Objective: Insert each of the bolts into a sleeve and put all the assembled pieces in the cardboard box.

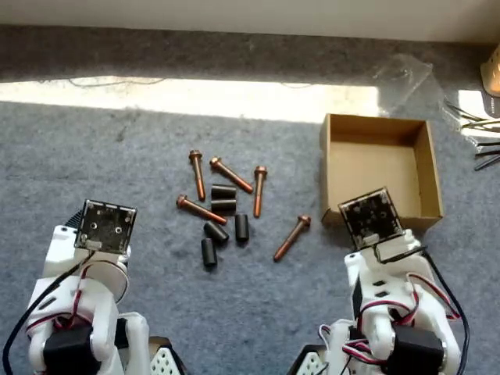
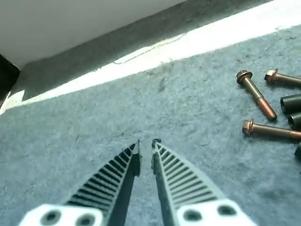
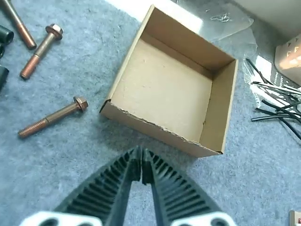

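Note:
Several copper bolts [image 1: 201, 209] and short black sleeves [image 1: 223, 198] lie loose on the grey carpet between the two arms, none of them joined. One bolt [image 1: 291, 237] lies apart, nearer the cardboard box [image 1: 324, 168], which stands open at the right. My left gripper [image 2: 146, 143] hovers low over bare carpet, shut with only a slit between its tips; three bolts [image 2: 256, 94] and two sleeves [image 2: 291, 102] lie off to one side. My right gripper [image 3: 141, 157] is shut and holds nothing, just short of the box's near wall [image 3: 155, 129], with the lone bolt [image 3: 51, 117] beside it.
A clear plastic bag [image 1: 402, 74] lies behind the box. Black ties [image 3: 277, 103] and a pale object are spread past its right side. A sunlit strip [image 1: 187, 98] crosses the carpet at the back, below a wall.

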{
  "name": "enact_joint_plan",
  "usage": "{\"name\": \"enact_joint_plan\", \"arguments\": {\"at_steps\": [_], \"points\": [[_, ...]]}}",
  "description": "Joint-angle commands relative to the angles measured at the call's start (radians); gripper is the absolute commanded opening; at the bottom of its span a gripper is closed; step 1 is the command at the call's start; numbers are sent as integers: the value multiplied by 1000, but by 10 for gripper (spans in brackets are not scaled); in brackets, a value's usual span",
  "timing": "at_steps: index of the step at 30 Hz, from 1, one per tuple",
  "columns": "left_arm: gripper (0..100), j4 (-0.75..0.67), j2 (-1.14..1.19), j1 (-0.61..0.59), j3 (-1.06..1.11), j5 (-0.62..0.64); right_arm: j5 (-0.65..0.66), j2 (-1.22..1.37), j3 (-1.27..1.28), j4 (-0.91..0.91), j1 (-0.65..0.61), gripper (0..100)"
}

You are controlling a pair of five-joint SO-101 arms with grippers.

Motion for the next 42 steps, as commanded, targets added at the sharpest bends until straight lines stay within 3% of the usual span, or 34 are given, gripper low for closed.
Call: {"name": "enact_joint_plan", "arguments": {"at_steps": [1,5,9,18,21,26,29,42], "points": [[63,-6,217,35,-77,-6,2,202,-171,44,12,10],[63,-8,423,124,-102,94,-84,371,-280,59,-50,10],[63,-25,565,191,-117,196,-149,515,-341,61,-197,10],[63,-224,777,196,-27,304,-373,978,-636,131,-433,11],[63,-287,814,196,19,304,-414,1179,-809,196,-461,44],[63,-361,823,194,85,305,-440,1458,-1093,280,-484,182],[63,-413,823,193,120,305,-462,1570,-1207,294,-516,195],[66,-428,829,77,110,359,-730,1762,-1248,291,-564,195]]}}
